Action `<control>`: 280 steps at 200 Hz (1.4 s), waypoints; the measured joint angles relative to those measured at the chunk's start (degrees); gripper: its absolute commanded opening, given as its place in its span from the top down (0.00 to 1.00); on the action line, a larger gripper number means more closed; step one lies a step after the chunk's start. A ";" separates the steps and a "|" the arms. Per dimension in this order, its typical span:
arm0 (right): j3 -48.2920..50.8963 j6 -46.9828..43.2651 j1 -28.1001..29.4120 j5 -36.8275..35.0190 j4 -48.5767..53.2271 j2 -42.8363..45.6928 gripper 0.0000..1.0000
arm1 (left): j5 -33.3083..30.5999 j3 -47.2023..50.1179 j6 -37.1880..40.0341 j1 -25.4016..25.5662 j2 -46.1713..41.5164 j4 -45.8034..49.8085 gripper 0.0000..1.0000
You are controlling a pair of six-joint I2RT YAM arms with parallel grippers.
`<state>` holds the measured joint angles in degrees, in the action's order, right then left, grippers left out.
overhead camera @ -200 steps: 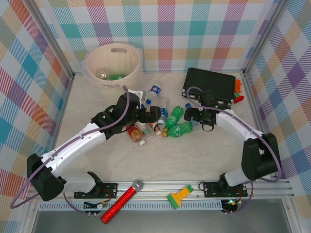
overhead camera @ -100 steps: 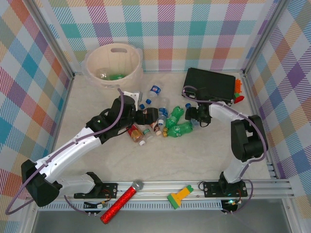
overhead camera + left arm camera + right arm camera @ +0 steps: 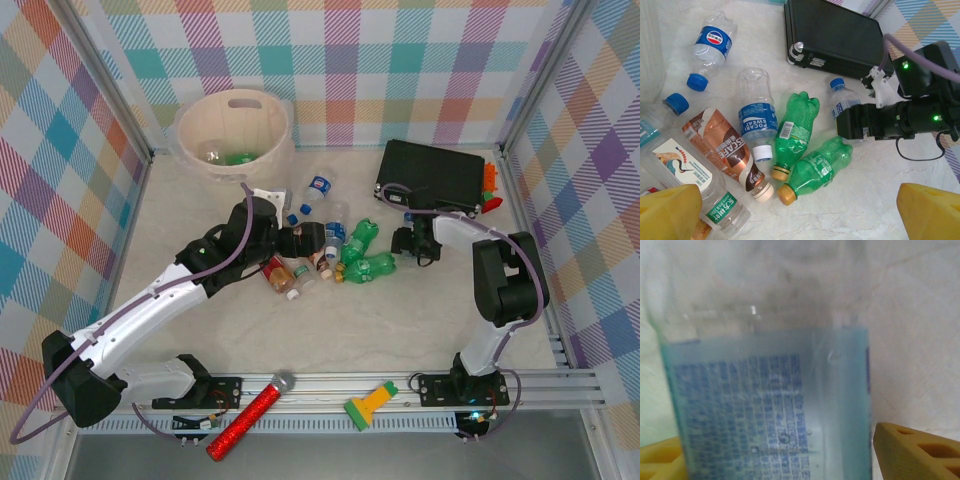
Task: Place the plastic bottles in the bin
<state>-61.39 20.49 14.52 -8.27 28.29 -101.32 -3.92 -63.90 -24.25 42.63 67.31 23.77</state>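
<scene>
Several plastic bottles lie in a heap mid-table (image 3: 325,248): two green ones (image 3: 817,167), a Pocari Sweat bottle (image 3: 756,114), a brown-labelled one (image 3: 725,152) and a Pepsi bottle (image 3: 712,47). My left gripper (image 3: 800,215) hovers open above them, its yellow pads (image 3: 670,212) wide apart and holding nothing. My right gripper (image 3: 405,240) is low at the heap's right edge. It is open, and its fingers (image 3: 920,452) straddle a clear blue-labelled bottle (image 3: 770,390) that lies on the table. The cream bin (image 3: 190,125) stands at the back left with a few bottles inside.
A flat black case (image 3: 432,172) lies at the back right, just behind the right gripper. A red glitter microphone (image 3: 250,415) and a green-and-yellow tool (image 3: 370,403) rest on the front rail. Plaid walls enclose the table.
The right arm has folded up, its elbow swinging in toward the gripper, which stayed at the small bottle. The left arm drew back slightly to the left.
</scene>
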 measured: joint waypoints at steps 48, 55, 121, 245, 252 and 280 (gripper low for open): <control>2.69 0.00 0.00 0.42 -1.88 3.06 0.36 | 0.00 0.00 -0.26 0.00 0.00 0.02 0.00; 3.04 -0.02 0.00 0.39 -1.90 4.07 0.36 | 0.00 0.00 -0.37 0.00 0.00 0.02 0.00; 7.17 -0.04 1.55 -0.31 -3.06 19.39 0.37 | 0.02 -0.90 -3.28 0.00 0.50 0.07 0.00; 11.61 -9.07 27.26 1.66 -9.68 41.66 0.38 | 7.67 -3.37 -12.72 -1.60 5.62 -9.18 0.07; 11.61 -9.42 28.28 1.68 -9.86 41.66 0.38 | 8.11 -3.45 -13.40 -2.01 5.75 -9.90 0.07; 11.61 -9.49 29.53 1.42 -10.47 41.66 0.39 | 9.09 -3.43 -15.74 -3.96 6.84 -11.32 0.11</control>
<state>-49.78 11.00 44.05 -6.85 17.82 -59.66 5.17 -67.33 -39.99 38.68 74.15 12.45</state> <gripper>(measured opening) 0.614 0.914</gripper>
